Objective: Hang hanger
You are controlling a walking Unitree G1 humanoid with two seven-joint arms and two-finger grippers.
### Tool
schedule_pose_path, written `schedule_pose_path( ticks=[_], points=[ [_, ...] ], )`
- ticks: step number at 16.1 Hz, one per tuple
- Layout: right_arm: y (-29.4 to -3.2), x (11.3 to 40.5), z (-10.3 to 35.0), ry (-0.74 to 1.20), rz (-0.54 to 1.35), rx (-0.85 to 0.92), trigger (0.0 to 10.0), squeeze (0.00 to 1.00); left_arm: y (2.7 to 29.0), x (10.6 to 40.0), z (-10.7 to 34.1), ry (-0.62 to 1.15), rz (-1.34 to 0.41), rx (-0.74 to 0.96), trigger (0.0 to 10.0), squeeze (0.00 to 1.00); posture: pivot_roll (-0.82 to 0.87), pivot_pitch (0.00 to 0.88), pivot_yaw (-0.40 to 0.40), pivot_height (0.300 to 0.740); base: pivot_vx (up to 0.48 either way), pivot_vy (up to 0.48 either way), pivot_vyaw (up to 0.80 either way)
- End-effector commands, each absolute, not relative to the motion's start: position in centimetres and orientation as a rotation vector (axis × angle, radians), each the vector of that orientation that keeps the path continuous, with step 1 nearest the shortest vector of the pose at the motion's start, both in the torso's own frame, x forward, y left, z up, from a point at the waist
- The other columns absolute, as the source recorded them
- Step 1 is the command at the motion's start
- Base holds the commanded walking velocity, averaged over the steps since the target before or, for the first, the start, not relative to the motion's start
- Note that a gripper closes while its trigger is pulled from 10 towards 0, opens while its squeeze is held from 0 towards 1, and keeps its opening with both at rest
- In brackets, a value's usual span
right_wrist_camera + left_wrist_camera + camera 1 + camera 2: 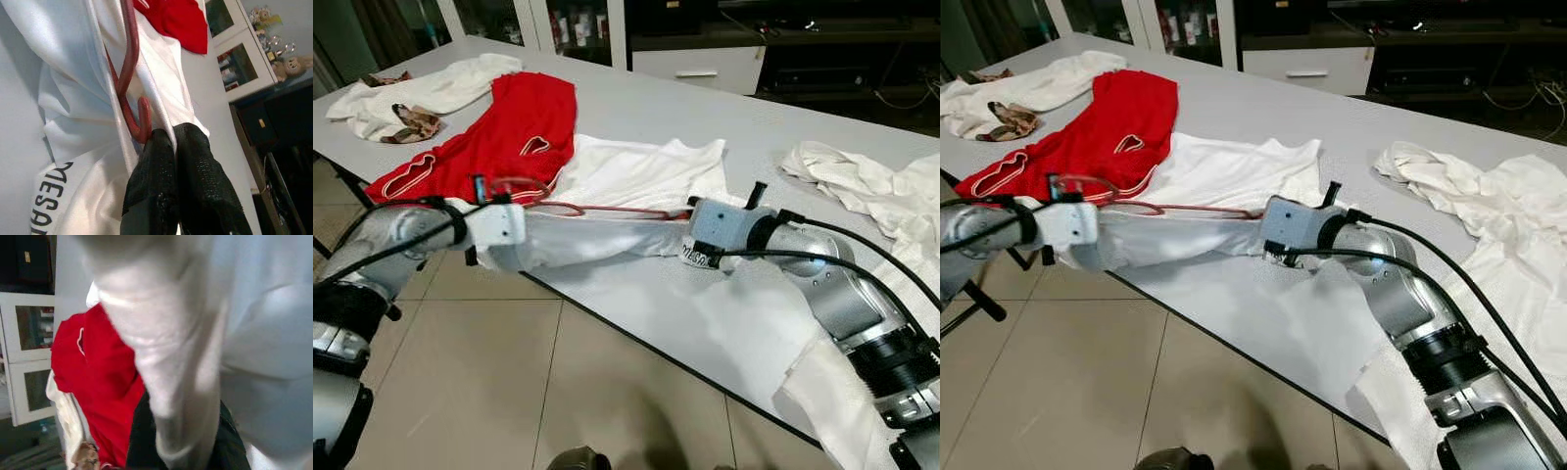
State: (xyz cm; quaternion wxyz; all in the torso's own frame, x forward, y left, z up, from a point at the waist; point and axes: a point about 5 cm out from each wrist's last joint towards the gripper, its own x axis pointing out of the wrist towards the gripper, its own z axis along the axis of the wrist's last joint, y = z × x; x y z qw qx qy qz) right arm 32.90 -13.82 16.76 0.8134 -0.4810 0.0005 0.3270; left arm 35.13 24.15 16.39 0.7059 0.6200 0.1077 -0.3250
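A thin red hanger (607,210) lies across the white shirt (636,171) at the table's near edge. Its hook (139,117) ends right beside my right gripper (175,142), whose black fingers (200,166) are pressed together on a fold of that shirt. My right gripper (692,208) sits at the hanger's right end. The hanger's other end loops up by my left gripper (480,188), which is at the table edge. A roll of white cloth (166,382) runs between the left gripper's fingers (142,440) and hangs below that gripper.
A red garment (509,127) lies just beyond the hanger, with a white garment and patterned cloth (406,98) at the far left. More white clothes (862,186) are heaped on the right. The grey table (656,108) ends over tiled floor (509,372); cabinets stand behind.
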Motion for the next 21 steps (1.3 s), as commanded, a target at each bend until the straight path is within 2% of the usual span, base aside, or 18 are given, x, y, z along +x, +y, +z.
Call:
schedule_pose_path(
  ticks=[1, 7, 15, 21],
  points=[
    [-14.1, 33.4, 17.5, 0.008, 0.669, -1.032, 10.0, 0.0, 25.0, 35.3, 16.9, 0.276, -0.695, 1.467, 0.0, 0.0, -0.05, 0.0, 0.091, 0.736, 0.0, 0.0, 0.0],
    [-12.9, 33.5, 17.8, 0.03, 0.707, -1.079, 10.0, 0.0, 23.8, 36.0, 17.4, 0.33, -0.715, 1.657, 0.0, 0.0, -0.05, 0.0, 0.087, 0.736, 0.0, 0.0, 0.0],
    [-10.6, 33.5, 20.8, -0.013, 0.671, -0.875, 10.0, 0.0, 20.5, 37.3, 17.5, 0.272, -0.721, 1.662, 0.0, 0.0, -0.05, 0.0, 0.093, 0.736, 0.0, 0.0, 0.0],
    [-7.7, 32.7, 21.4, -0.015, 0.721, -0.684, 10.0, 0.0, 18.9, 38.0, 17.2, 0.238, -0.677, 1.562, 0.0, 0.0, -0.05, 0.0, 0.096, 0.736, 0.0, 0.0, 0.0]
  ],
)
